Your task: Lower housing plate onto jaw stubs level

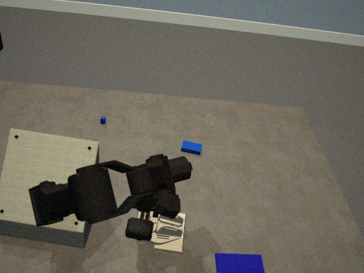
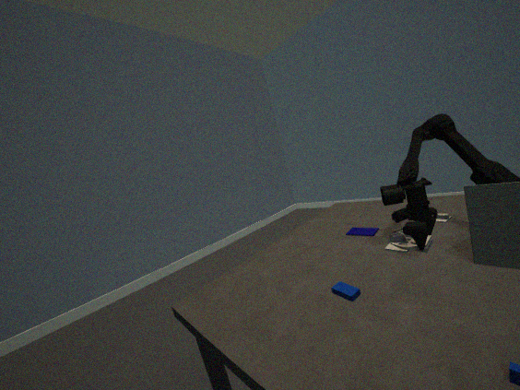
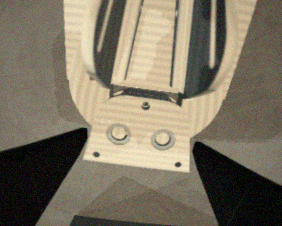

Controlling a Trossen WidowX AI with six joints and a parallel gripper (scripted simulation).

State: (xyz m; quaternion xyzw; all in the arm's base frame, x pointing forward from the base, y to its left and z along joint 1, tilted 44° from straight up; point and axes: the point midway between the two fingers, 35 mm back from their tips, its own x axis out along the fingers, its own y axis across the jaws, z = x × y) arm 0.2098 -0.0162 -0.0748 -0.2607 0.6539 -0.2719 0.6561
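The cream housing plate (image 3: 137,157) shows in the wrist view, with two round stubs, the left stub (image 3: 119,132) and the right stub (image 3: 162,138), showing through ringed holes. It looks flat, but its exact seating height cannot be told. Above it in that view lie the long cream and dark parts of the assembly (image 3: 155,30) (image 1: 168,246) (image 2: 395,247). My gripper (image 3: 140,139) (image 1: 153,216) (image 2: 410,232) is open and empty. Its dark fingertips stand on either side of the plate's narrow part, very near its edges. In the top and exterior views my arm partly hides the assembly.
A blue block (image 1: 192,147) (image 2: 346,290) and a smaller blue block (image 1: 102,120) (image 2: 514,374) lie on the table. A flat dark-blue panel (image 1: 239,262) (image 2: 362,231) lies beside the assembly. A large pale box (image 1: 48,162) (image 2: 495,224) stands beside my arm. A light piece (image 2: 443,218) lies behind the gripper.
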